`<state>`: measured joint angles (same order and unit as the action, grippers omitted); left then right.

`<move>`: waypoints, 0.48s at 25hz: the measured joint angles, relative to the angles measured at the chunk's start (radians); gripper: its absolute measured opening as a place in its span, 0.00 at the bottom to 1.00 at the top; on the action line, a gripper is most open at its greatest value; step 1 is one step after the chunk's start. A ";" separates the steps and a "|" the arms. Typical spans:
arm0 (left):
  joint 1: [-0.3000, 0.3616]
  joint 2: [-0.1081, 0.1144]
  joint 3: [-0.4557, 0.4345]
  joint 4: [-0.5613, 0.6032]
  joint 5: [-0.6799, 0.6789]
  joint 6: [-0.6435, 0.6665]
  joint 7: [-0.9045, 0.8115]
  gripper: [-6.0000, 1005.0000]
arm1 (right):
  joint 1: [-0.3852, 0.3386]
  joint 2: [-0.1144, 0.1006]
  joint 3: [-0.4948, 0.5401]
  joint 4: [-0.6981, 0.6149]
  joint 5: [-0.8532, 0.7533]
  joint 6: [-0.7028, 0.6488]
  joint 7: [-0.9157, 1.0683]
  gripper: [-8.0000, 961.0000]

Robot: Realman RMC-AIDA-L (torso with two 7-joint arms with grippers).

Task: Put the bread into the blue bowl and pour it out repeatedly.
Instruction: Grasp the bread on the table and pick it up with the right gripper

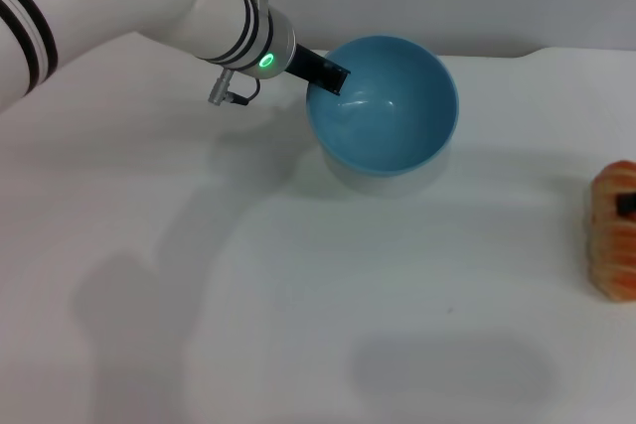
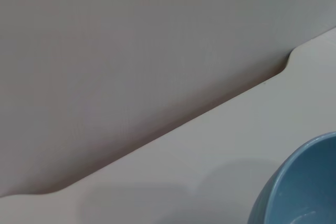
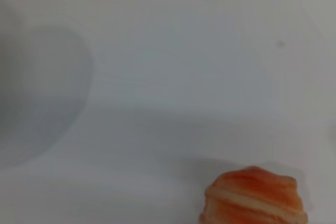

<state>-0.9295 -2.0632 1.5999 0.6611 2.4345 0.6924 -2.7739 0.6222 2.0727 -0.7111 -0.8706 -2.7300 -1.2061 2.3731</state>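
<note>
The blue bowl [image 1: 383, 106] is held off the table and tilted so its empty inside faces forward. My left gripper [image 1: 328, 72] is shut on the bowl's rim at its left side. Part of the bowl shows in the left wrist view [image 2: 299, 187]. The bread [image 1: 614, 230], orange-brown with pale ridges, sits at the far right edge of the head view, well apart from the bowl. A small dark part of my right gripper [image 1: 626, 204] shows against it. The bread's end also shows in the right wrist view [image 3: 254, 198].
The white table [image 1: 248, 275] spreads under everything, with soft shadows of the arm and bowl on it. Its back edge meets a grey wall [image 2: 131, 51], with a notch in the edge [image 2: 287, 61].
</note>
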 joint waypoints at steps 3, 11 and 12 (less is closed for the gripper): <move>0.001 0.000 0.000 0.000 0.000 -0.007 0.000 0.01 | 0.009 0.000 -0.008 -0.020 0.004 0.005 -0.001 0.40; 0.010 0.000 -0.001 0.000 0.000 -0.014 -0.001 0.00 | 0.016 0.001 -0.031 -0.074 0.063 -0.001 -0.032 0.33; 0.010 -0.001 -0.002 0.000 0.000 -0.014 -0.001 0.00 | 0.018 0.001 -0.039 -0.076 0.065 -0.001 -0.035 0.32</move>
<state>-0.9198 -2.0639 1.5977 0.6612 2.4345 0.6781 -2.7746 0.6406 2.0740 -0.7503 -0.9462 -2.6649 -1.2075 2.3385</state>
